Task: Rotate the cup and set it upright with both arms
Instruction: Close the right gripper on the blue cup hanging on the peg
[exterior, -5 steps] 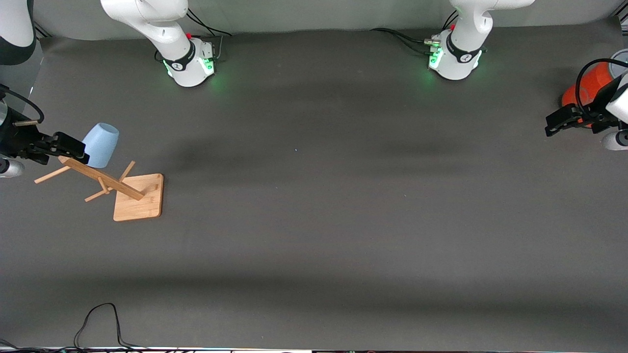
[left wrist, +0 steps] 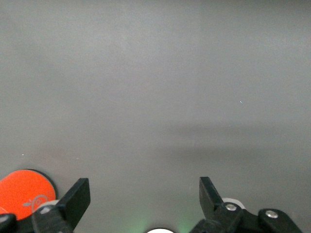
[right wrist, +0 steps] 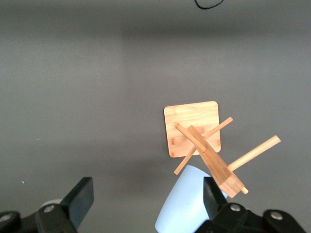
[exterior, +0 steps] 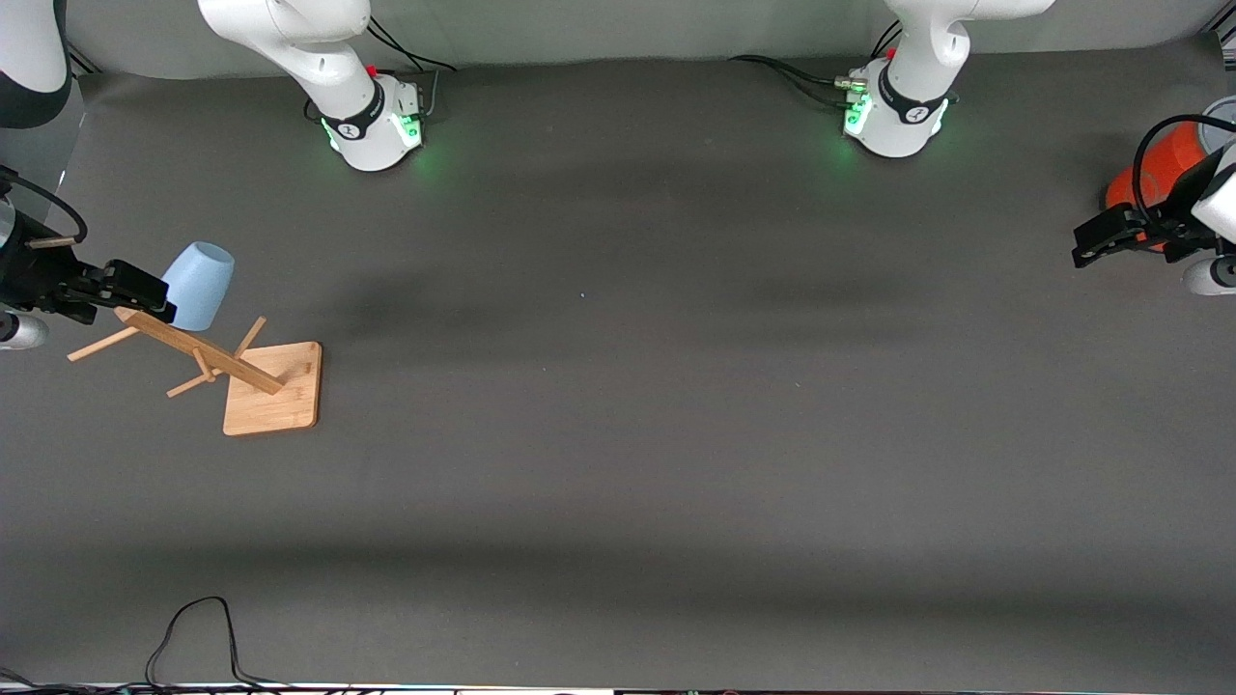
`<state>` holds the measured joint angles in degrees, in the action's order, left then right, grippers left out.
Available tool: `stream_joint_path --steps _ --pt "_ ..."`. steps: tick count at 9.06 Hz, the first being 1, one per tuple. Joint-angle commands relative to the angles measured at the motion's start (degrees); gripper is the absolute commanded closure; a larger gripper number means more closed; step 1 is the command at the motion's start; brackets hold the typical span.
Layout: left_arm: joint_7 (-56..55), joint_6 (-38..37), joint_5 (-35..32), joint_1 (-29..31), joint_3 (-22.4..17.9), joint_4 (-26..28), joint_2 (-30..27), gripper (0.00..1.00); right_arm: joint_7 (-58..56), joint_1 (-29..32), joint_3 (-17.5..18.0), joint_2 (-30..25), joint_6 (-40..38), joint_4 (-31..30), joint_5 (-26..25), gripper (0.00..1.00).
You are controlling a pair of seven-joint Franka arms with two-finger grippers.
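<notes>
We are at the start: the cup [exterior: 199,285] hangs upside down on a wooden rack [exterior: 232,372] at the right arm's end of the table. Our right gripper [exterior: 135,290] hovers beside it, jaws apart and empty; our left gripper [exterior: 1096,246] waits open near the orange cylinder [exterior: 1154,174]. Next we must close on the cup.

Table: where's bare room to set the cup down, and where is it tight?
Bare mat runs from the wooden rack to the orange cylinder, and from both bases down to the black cable. Tight around the rack: cup hangs there, open right end effector above.
</notes>
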<state>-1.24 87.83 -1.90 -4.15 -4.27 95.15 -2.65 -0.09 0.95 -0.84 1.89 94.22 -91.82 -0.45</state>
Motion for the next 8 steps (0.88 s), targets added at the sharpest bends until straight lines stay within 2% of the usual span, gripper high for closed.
stream_joint_path --steps 1,3,8 --pt "1.15 -2.40 0.14 -1.12 -0.92 -1.28 -0.25 0.00 0.70 -0.07 0.05 -1.28 0.61 -1.08 -0.70 0.00" --pt "5.18 -2.58 0.32 -1.47 -0.92 -1.11 -0.16 0.00 0.70 0.02 -0.13 -1.28 0.44 -1.26 -0.61 0.00" --pt "4.85 -4.95 1.98 -1.21 -0.92 -1.29 -0.86 0.00 0.88 -0.07 -0.04 -1.10 0.52 -1.26 0.18 0.00"
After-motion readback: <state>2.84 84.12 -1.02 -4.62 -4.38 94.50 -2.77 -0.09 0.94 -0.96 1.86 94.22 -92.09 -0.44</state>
